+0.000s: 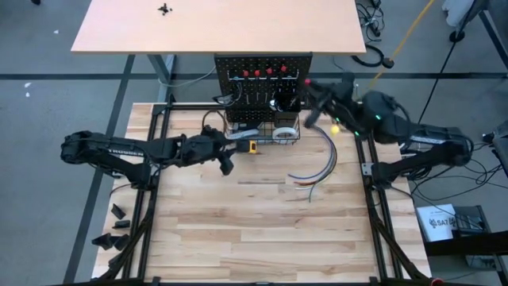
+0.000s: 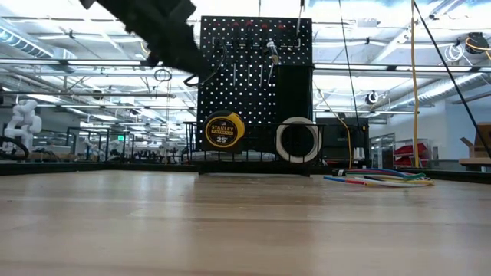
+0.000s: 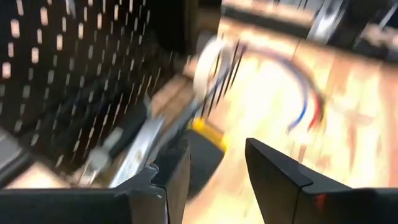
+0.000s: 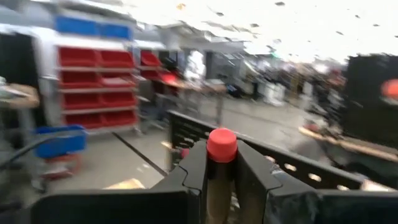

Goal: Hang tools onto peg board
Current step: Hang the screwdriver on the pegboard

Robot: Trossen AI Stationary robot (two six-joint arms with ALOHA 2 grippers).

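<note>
Scene: a light wooden table (image 1: 262, 230) with a black peg board (image 1: 263, 79) standing upright at its far edge, seen from above and from table height.

Peg board: rows of hooks already carry several tools; red-topped handles (image 1: 263, 72) hang in a line along the top. A wire basket (image 1: 266, 131) runs along the foot of the board.

Basket contents: a yellow tape measure (image 2: 222, 131) and a white tape roll (image 2: 297, 139) sit side by side in it, facing the room.

Right tool: the right tool (image 4: 221, 163) is raised beside the board's right edge, its fingers pressed onto a red-capped screwdriver (image 4: 221, 147). The cap pokes up between the fingers, so the handle seems held near its top, probably so that the shaft can drop into a holder.

Left tool: the left tool (image 3: 214, 168) hovers well above the table in front of the basket, near its left end. Its fingers are spread with nothing between them. A grey flat tool, perhaps a utility knife (image 3: 134, 146), lies just beyond them by the board's foot.

Loose item: a bundle of coloured wires (image 1: 317, 163) curves across the table to the right of the basket, not part of the job.

Judgement: the right arm looks mid-carry towards a free spot; the left appears ready to pick next.
</note>
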